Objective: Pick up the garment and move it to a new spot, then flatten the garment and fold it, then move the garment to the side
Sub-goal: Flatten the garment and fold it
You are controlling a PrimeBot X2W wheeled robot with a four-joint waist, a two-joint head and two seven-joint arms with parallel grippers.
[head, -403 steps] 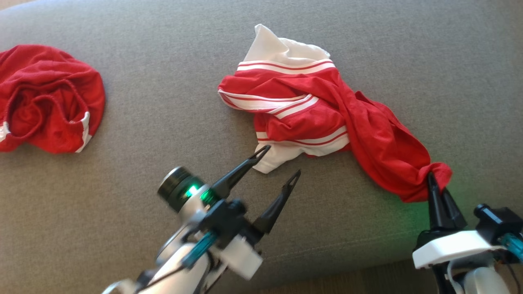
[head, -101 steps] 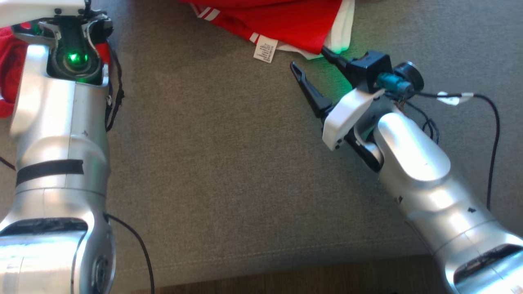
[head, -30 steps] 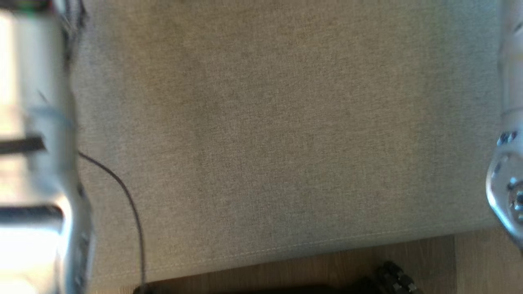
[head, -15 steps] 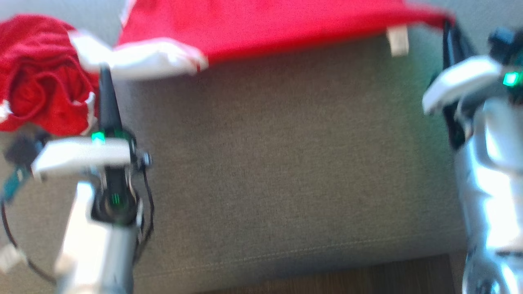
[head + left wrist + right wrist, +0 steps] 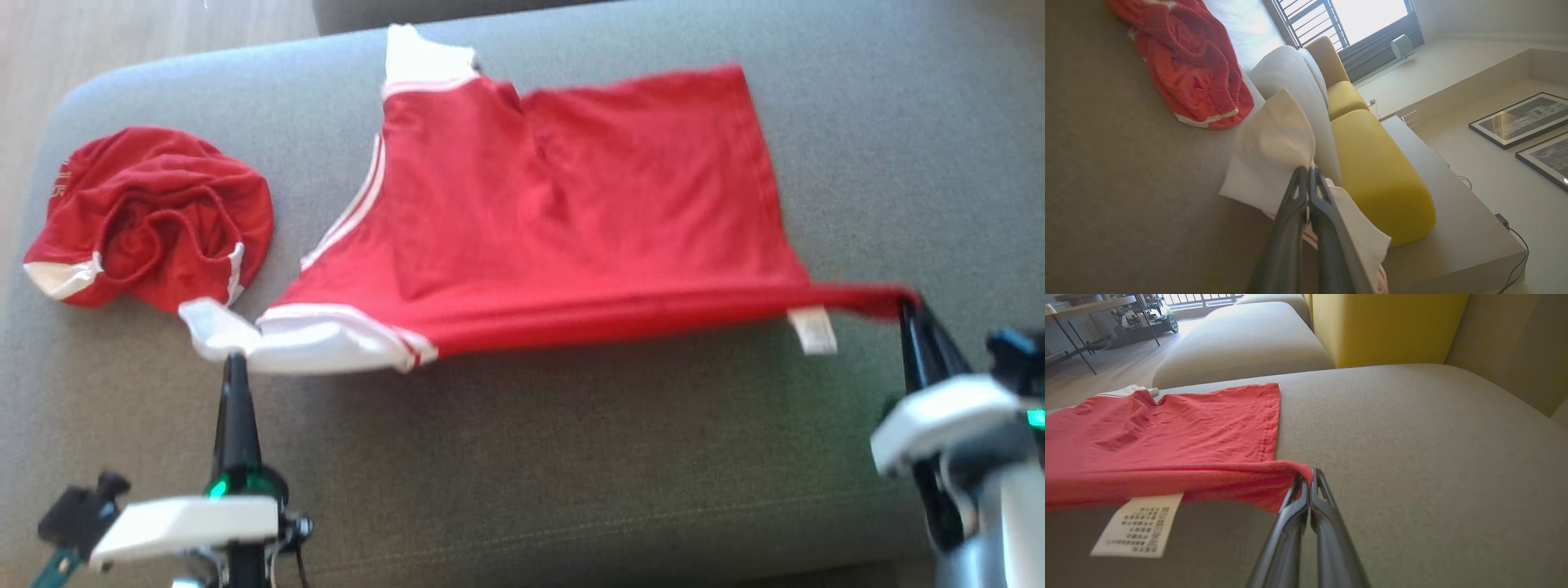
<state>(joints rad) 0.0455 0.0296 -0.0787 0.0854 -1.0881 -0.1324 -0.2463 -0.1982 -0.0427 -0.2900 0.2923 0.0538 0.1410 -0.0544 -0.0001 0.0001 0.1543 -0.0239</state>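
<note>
- Garment [image 5: 571, 220]: a red shirt with white trim, spread across the middle of the grey cushion [image 5: 571, 474]. Its far part lies on the cushion top. Its near edge is drawn into a taut line parallel to the cushion's front seam.
- Left gripper [image 5: 235, 359]: jaws pressed together on the white sleeve [image 5: 302, 343], toward the cushion's left end.
- Right gripper [image 5: 908, 309]: jaws pinched on the red hem corner, toward the cushion's right end. The care label [image 5: 812, 331] hangs from the edge just beside it.
- Crumpled red garment [image 5: 151, 216]: a separate heap at the cushion's left end, close to the sleeve but not held.
- Handling (judgement): the fabric looks light, thin and limp. It should sag wherever unsupported and stretch under pull, but it is not fragile.
- Grasp sites (judgement): corners, hems and sleeve bands give doubled cloth that resists slipping. A pinch in mid-panel would gather folds and undo the flattening.
</note>
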